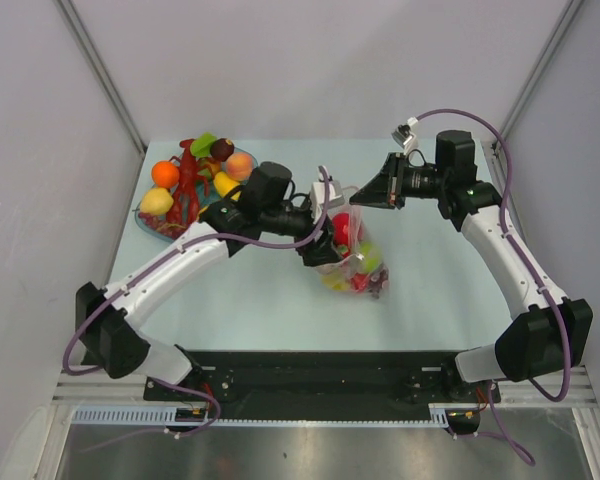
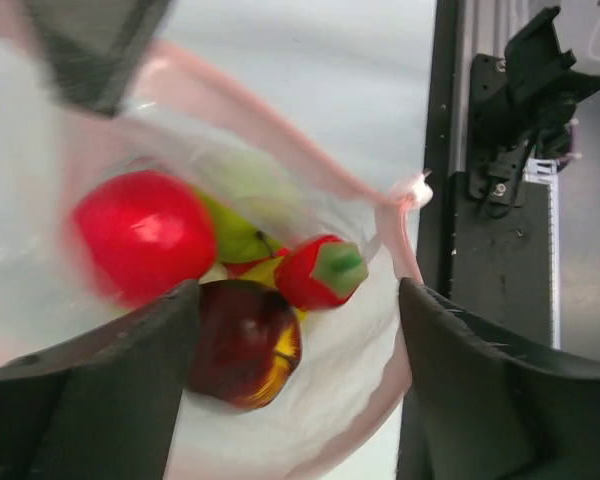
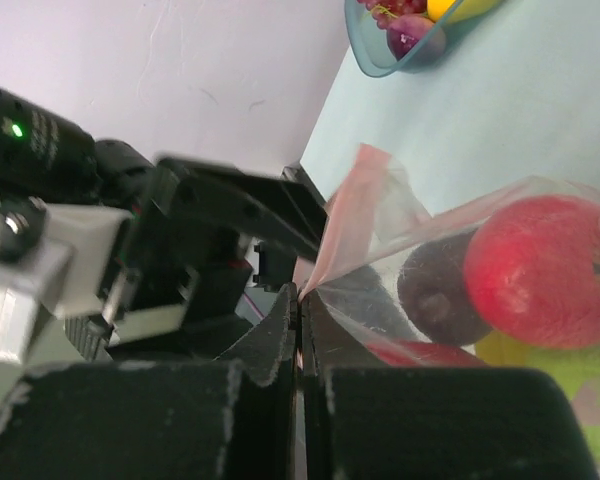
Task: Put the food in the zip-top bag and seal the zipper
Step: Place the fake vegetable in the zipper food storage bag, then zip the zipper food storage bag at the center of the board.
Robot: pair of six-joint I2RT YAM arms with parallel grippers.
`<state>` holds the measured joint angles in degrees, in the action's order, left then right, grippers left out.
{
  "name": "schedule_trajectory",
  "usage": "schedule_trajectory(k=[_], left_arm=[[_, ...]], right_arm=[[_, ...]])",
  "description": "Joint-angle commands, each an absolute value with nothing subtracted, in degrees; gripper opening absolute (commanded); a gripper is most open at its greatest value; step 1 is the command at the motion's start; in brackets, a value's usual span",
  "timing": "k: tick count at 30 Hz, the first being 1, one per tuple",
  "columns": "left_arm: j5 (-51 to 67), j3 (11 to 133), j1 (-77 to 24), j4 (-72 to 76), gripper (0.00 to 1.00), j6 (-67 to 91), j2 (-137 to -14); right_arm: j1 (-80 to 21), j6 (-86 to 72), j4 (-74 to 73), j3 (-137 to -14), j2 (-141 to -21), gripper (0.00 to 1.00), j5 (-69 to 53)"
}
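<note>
Zip-top bag [image 1: 368, 268] at centre of top view, long axis running upper left to lower right, mouth toward the top of the frame, food [image 2: 140, 235] inside. Right gripper [image 3: 298, 298] pinched shut on zipper [image 3: 345, 215] at one corner. Left gripper [image 1: 323, 248] jaws wide over the mouth, gripping nothing. Left wrist view blurred; the bag's bottom is cut off in both wrist views.

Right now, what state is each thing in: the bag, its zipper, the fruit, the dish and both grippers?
bag: open, partly filled, one edge pinched
zipper: unsealed, mouth gaping
fruit: several pieces inside the bag, more in the dish
dish: on the table, holding fruit
left gripper: open, above the bag's mouth
right gripper: shut on the bag's edge
</note>
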<state>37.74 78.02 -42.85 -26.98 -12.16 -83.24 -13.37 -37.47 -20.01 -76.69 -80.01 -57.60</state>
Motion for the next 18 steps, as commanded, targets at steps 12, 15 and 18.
schedule_trajectory(k=[12, 15, 18], left_arm=[[32.73, 79.81, -44.91, -45.82, 0.83, -52.02, -74.97], [28.93, 77.61, -46.49, -42.46, 0.73, -53.87, -75.84], [27.60, 78.40, -47.19, -42.45, 0.49, -53.79, -77.16]], right_arm=[[-14.67, -34.72, -15.38, -77.96, -79.63, 0.00, -61.96], [-15.47, -34.10, -15.21, -77.96, -79.72, 0.00, -62.14], [-15.91, -33.84, -14.68, -77.96, -79.72, 0.00, -62.05]])
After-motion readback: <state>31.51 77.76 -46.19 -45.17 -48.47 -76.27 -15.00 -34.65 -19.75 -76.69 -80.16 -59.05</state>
